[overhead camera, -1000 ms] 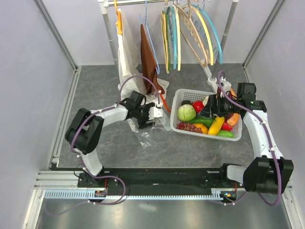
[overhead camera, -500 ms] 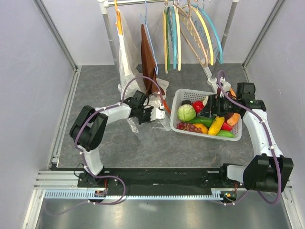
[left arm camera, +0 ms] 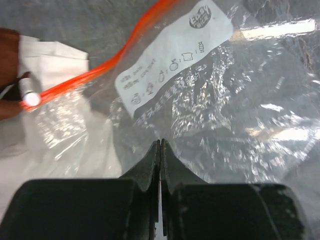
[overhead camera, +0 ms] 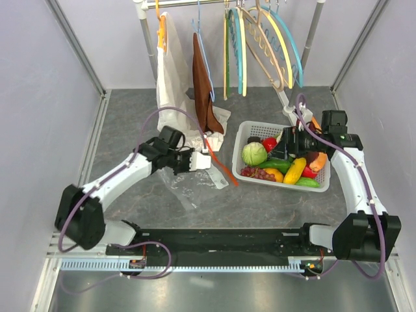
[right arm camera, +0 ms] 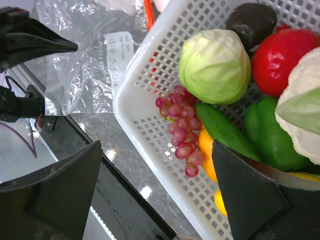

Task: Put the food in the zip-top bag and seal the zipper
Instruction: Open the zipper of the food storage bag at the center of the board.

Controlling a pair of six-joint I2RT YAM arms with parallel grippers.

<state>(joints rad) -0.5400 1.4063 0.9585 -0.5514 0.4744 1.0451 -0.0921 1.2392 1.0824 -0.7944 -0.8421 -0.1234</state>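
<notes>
Grey table, zip-top bag, white label illegible

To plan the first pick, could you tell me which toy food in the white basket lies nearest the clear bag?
The dark red bunch of grapes, in the white slotted basket's corner beside the pale green round cabbage; the rest lie farther in.

We record a grey, mottled surface with a stone-like pattern, walled in pale panels at left, right and back. A clear, crinkly zip-top bag lies left of centre. Its orange-red zipper runs diagonally along the side nearest a white slotted basket. The basket stands just right of the bag; we cannot tell if they touch. Behind the bag, the hem of a hanging white garment pools on the surface.
</notes>
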